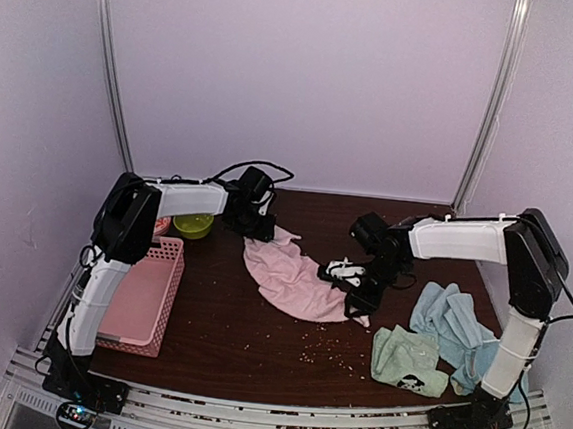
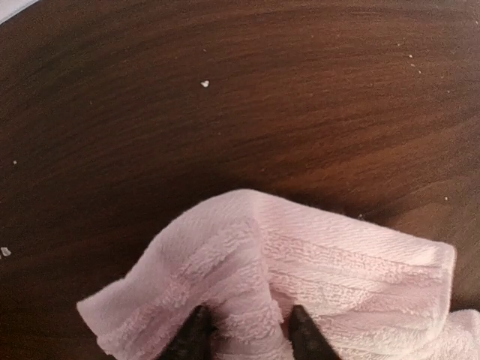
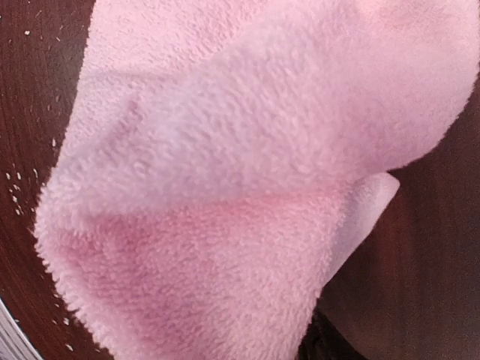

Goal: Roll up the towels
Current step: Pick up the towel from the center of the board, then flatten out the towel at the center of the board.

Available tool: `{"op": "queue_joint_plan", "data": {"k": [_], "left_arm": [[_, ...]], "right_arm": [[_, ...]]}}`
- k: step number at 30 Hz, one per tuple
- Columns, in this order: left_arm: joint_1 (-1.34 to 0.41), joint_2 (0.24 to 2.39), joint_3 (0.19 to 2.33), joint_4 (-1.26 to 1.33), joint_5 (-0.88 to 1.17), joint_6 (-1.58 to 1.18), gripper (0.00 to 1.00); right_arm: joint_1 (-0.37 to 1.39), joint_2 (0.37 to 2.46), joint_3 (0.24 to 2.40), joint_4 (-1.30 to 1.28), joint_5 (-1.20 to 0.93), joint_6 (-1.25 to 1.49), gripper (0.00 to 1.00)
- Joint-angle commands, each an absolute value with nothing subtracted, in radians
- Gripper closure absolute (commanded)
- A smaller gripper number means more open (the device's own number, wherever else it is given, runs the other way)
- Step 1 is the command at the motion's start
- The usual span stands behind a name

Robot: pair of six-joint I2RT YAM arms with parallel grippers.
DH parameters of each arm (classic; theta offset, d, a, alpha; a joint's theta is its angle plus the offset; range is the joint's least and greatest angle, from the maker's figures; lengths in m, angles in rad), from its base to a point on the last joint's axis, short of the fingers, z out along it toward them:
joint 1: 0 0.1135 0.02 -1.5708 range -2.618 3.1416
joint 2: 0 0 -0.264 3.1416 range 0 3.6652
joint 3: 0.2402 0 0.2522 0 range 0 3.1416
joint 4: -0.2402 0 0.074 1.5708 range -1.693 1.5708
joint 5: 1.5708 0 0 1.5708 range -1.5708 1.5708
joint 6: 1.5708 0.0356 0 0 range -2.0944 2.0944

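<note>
Pink towel (image 1: 291,280): left tool (image 2: 246,337) closing on a corner fold; right tool (image 1: 362,297) at opposite edge, grip not discernible; apparently spreading it on tabletop (image 1: 255,347) for rolling

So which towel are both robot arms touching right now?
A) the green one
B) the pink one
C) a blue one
B: the left gripper is closing on a fold of the pink towel and the right gripper sits at its other edge, while the green towel and blue towels lie apart, untouched.
</note>
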State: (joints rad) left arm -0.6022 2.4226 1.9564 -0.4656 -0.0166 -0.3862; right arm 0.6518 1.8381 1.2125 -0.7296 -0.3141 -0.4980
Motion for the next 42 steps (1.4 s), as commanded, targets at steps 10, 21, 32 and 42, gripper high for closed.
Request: {"op": "queue_joint_plan", "data": {"k": [10,21,32,42], "left_arm": [[-0.552,2.093,1.925,-0.225,0.046,-0.338,1.0],[-0.646,1.431,0.982,0.046,0.156,-0.569,1.0],[-0.695,1.229,0.935,-0.286,0.043,-0.367,0.39],[-0.612,1.723,1.283,-0.626,0.158,-0.478,0.43]], "right_arm": [[0.304,1.961,1.905,-0.829,-0.183,-0.432,0.96],[0.291,1.477,1.263,-0.62,-0.087,-0.548,0.79],[0.285,1.358,1.198,-1.028,-0.368,-0.853,0.33],[0.206,1.799,1.476,-0.982,-0.165,-0.506,0.29]]}}
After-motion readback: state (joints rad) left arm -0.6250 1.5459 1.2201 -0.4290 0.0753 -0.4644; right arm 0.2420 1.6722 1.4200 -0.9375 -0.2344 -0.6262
